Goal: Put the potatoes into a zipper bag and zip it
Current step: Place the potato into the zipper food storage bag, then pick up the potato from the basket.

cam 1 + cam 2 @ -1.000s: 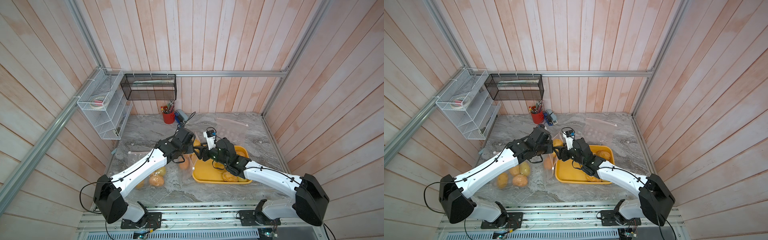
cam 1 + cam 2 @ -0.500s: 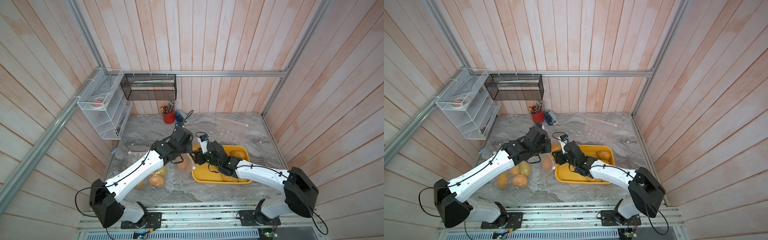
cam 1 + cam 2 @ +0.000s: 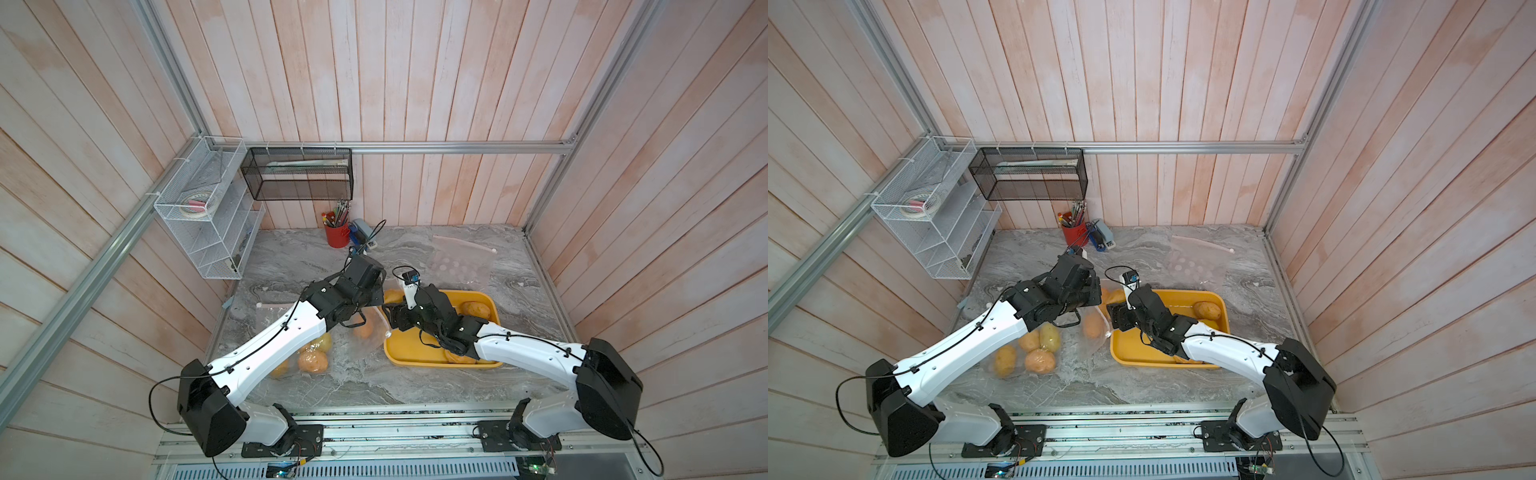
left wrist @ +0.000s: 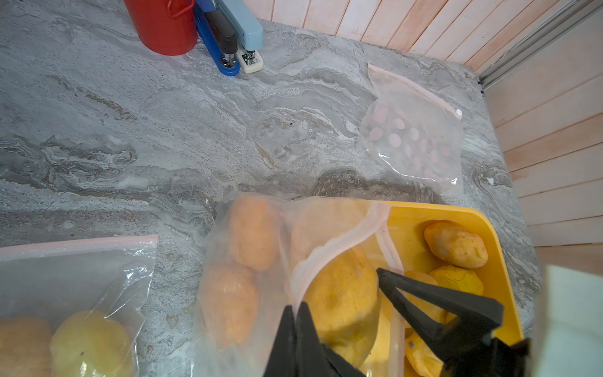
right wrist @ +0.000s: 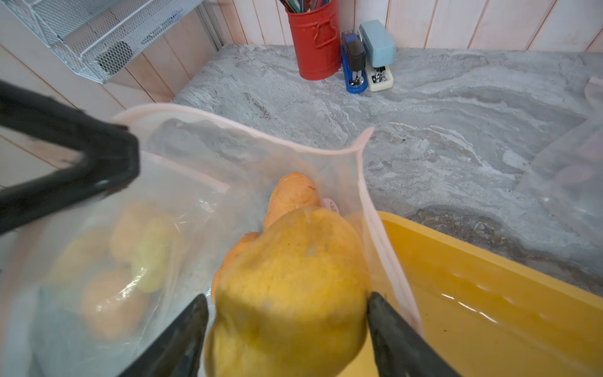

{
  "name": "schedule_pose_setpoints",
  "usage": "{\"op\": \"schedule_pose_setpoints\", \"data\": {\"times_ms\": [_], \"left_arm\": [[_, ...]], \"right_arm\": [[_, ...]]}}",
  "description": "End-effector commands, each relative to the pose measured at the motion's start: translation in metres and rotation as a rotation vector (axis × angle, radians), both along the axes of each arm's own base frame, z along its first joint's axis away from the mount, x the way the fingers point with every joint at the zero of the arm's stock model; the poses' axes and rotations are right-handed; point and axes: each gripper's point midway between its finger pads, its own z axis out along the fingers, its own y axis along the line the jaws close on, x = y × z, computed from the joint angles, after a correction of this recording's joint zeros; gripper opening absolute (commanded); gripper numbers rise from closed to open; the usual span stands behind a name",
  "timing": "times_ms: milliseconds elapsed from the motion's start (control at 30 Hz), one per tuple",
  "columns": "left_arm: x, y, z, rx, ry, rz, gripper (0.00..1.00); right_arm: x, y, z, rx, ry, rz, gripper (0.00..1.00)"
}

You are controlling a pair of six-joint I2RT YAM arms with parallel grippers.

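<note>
Since a second ago, our right tool has lowered at the mouth of the open bag, jaws widening. Nearest, a second bag of potatoes lies on the worktop. Beyond it, the left tool is pinched tight on the open bag's zip strip. The right jaws flank a yellow potato inside the mouth; we cannot tell whether they grip it. Further potatoes wait in the tray. Farthest, an empty bag lies flat. We judge each potato dense, firm and lumpy: hold across the short waist. The bag film is limp and slippery: hold the stiffer strip only.
</note>
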Motion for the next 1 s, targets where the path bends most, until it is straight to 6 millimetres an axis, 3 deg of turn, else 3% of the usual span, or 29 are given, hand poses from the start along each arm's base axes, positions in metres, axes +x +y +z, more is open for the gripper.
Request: {"op": "schedule_pose_setpoints", "data": {"times_ms": [0, 233, 500, 700, 833, 967], "left_arm": [[-0.001, 0.006, 0.001, 0.01, -0.008, 0.016, 0.0], [-0.001, 0.006, -0.001, 0.014, -0.004, 0.017, 0.0], [-0.002, 0.006, 0.0, 0.012, -0.004, 0.015, 0.0], [-0.001, 0.007, 0.001, 0.011, -0.005, 0.018, 0.0], [-0.002, 0.007, 0.001, 0.012, -0.006, 0.019, 0.0], [-0.001, 0.008, 0.0, 0.017, -0.006, 0.023, 0.0]], "right_arm": [[-0.009, -0.001, 0.012, 0.024, -0.022, 0.027, 0.85], [-0.014, -0.015, 0.025, 0.042, -0.04, -0.003, 0.92], [-0.005, -0.083, 0.031, 0.075, -0.082, -0.305, 0.91], [-0.009, -0.124, 0.008, 0.112, -0.029, -0.493, 0.86], [-0.013, -0.129, -0.016, 0.08, 0.033, -0.523, 0.77], [-0.016, -0.132, -0.049, 0.01, 0.099, -0.543, 0.75]]}}
